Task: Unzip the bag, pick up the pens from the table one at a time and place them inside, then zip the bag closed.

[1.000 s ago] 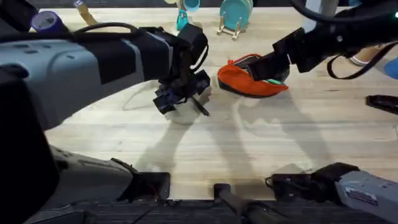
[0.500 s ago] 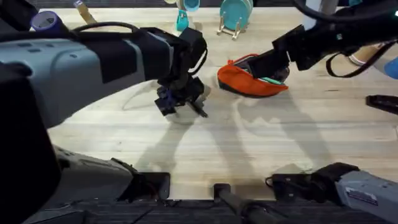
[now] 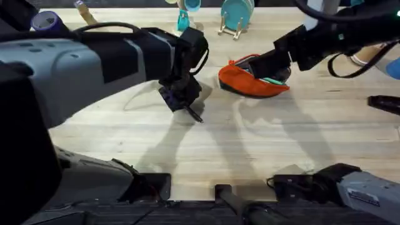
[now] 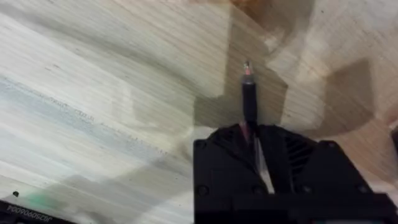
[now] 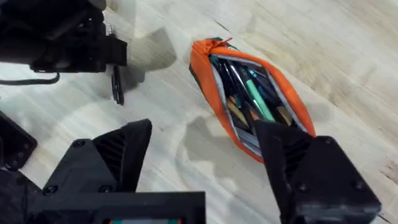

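Note:
The orange bag point(image 3: 250, 85) lies unzipped on the table point(image 3: 250, 150) at the back middle. Inside the bag point(image 5: 205, 62) are several pens, among them a light green one point(image 5: 257, 96). My left gripper point(image 3: 182, 95) is left of the bag, shut on the black pen point(image 3: 195, 114), which sticks out about level toward the front right. The left wrist view shows this pen point(image 4: 249, 99) clamped between the fingers, tip just above the wood. My right gripper point(image 3: 275, 65) hovers over the bag's far right end, jaws wide open; one finger point(image 5: 305, 168) overlaps that end of the bag.
A teal round stand point(image 3: 236, 14) and a blue cup point(image 3: 189, 5) stand at the back edge. At the back left lies a purple roll point(image 3: 45, 22). A black object point(image 3: 384, 103) lies at the right edge. Bare wood stretches in front of the bag.
My left gripper has closed on the black pen. The right arm has barely moved.

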